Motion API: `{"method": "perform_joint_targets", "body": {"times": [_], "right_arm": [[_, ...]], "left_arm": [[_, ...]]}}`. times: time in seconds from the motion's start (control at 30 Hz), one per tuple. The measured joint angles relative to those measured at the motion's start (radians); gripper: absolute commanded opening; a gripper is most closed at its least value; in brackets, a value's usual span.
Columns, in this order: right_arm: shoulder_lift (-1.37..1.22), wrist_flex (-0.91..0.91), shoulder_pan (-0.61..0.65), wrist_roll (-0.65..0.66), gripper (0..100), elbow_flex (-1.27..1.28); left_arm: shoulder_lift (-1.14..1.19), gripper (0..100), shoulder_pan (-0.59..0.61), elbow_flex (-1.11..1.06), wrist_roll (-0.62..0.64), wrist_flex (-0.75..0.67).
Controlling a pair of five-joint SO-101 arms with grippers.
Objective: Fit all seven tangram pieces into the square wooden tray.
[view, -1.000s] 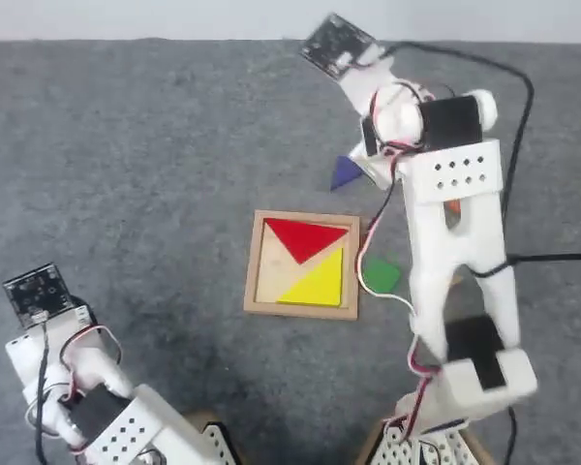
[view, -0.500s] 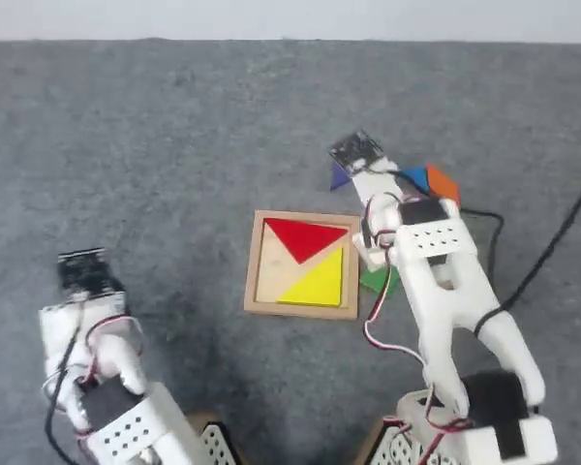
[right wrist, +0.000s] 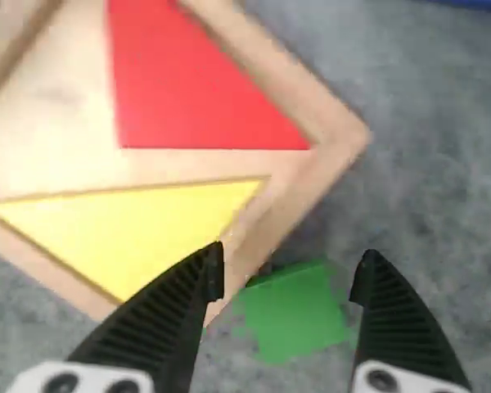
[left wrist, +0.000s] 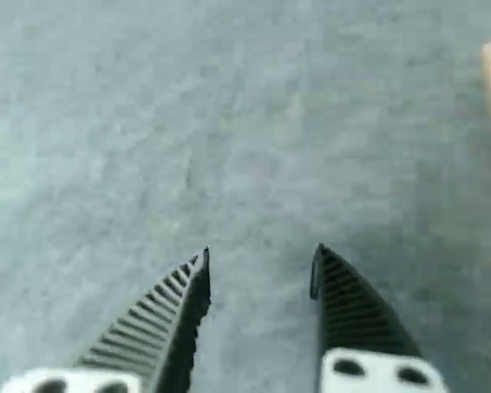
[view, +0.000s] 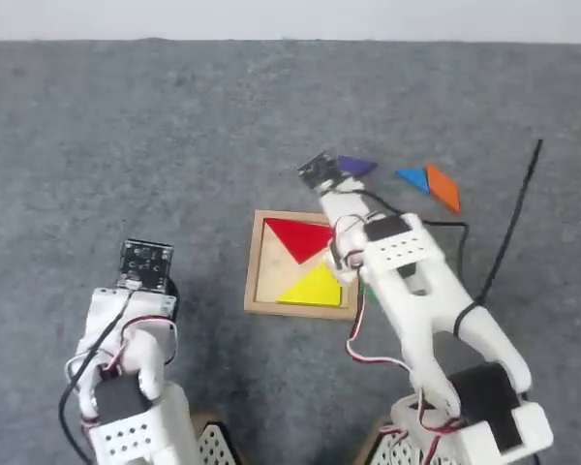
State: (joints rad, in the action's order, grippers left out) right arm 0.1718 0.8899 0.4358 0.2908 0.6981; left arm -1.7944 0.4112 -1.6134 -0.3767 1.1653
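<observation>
Our right gripper (right wrist: 293,254) hangs open, its jaws spread to either side of the green square (right wrist: 295,315), which lies flat on the grey mat (view: 126,126) right under the fingertips. One finger (right wrist: 176,307) sits over the tray's rim, so the grip is not yet centred on the piece.

Just beyond the fingertips is the wooden tray (right wrist: 327,135). It holds the red triangle (right wrist: 180,90) on its far side from the gripper and the yellow triangle (right wrist: 123,225) on the near side. The rest of the tray floor is bare wood.

Farther out, past the tray, the purple triangle (view: 356,166), the blue triangle (view: 412,176) and the orange piece (view: 443,188) lie loose on the mat.

We judge the step in hand to be the pickup of the green square. Next we would shift a little away from the rim, come down until both fingers straddle the square, then close. The rim is so near that a finger could catch on it or push the tray.

Our left gripper (left wrist: 262,254) is open too, holding nothing, over bare mat well apart from the pieces.
</observation>
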Motion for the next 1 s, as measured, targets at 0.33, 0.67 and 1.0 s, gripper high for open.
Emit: {"method": "perform_joint_targets", "body": {"times": [0.33,0.67,1.0], "right_arm": [[-0.163,0.005,0.003,0.012,26.2,-0.031],[-0.114,0.026,0.021,-0.123,26.2,-0.061],[-0.068,-0.106,0.183,-0.430,26.2,-0.061]], "left_arm": [[0.000,20,-0.126,0.000,0.006,0.000],[-0.002,19,-0.123,-0.077,0.025,-0.028],[-0.002,19,-0.091,-0.077,0.025,-0.029]]}}
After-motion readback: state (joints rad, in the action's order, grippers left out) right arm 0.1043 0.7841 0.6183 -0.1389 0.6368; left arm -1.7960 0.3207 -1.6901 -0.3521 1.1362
